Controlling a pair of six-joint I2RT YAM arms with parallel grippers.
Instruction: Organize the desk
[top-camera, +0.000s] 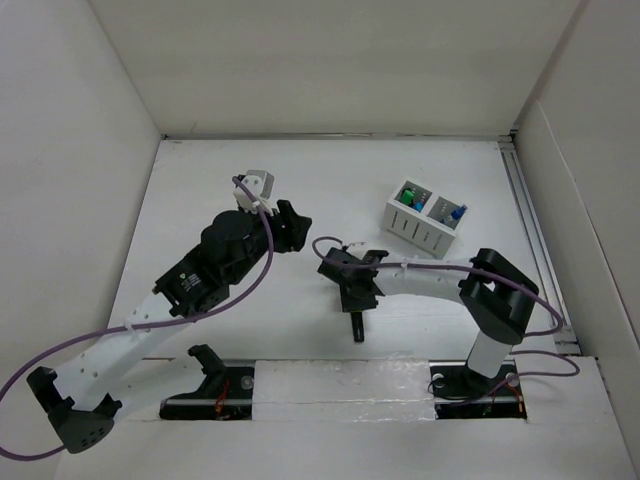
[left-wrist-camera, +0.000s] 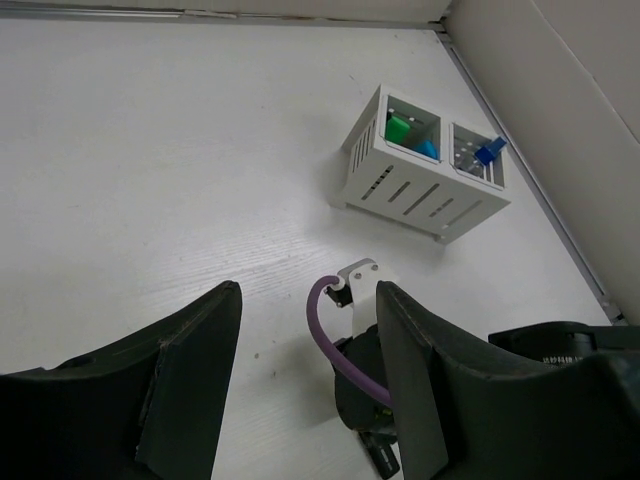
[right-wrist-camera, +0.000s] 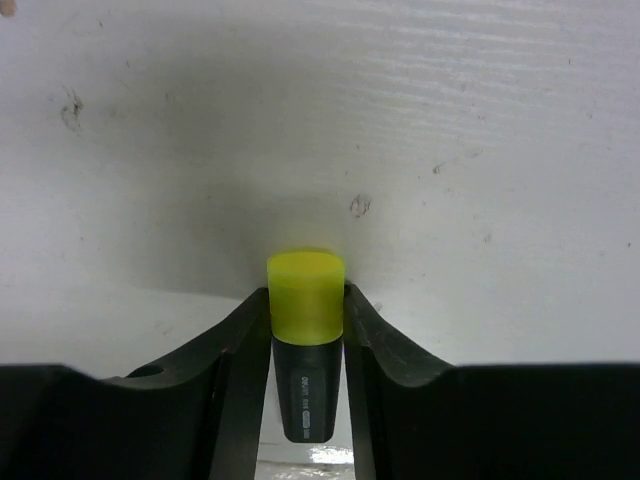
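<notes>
Looking down on the desk (top-camera: 200, 180): white, matte, walled by white panels, spreading beneath both arms.

Finding the right gripper (top-camera: 356, 298) near the middle of the desk, toward the near edge. Checking the right wrist view: pinching a highlighter (right-wrist-camera: 305, 340), with fingers (right-wrist-camera: 240, 350) pressing both sides where the yellow cap meets the dark body. Logging this pincer as narrow and holding the highlighter. Seeing, from above, the dark body sticking out of the grip toward the near edge. Not managing to tell whether the highlighter is lifted or resting on the desk.

Finding the left gripper (top-camera: 290, 228) hovering left of centre, near the right gripper but apart from it. Logging this pincer as wide, with fingers (left-wrist-camera: 190, 370) spread and holding nothing. Seeing bare desk between them in the left wrist view, plus a loop of purple cable (left-wrist-camera: 335, 340) on the right arm below.

Spotting a white slotted box (top-camera: 422, 218) standing upright toward the far right, well apart from both grippers. Counting two compartments: green piece (left-wrist-camera: 398, 126) and teal piece (left-wrist-camera: 427, 148) in the one nearer the middle, blue piece (left-wrist-camera: 488, 152) in the one nearer the right wall.
</notes>
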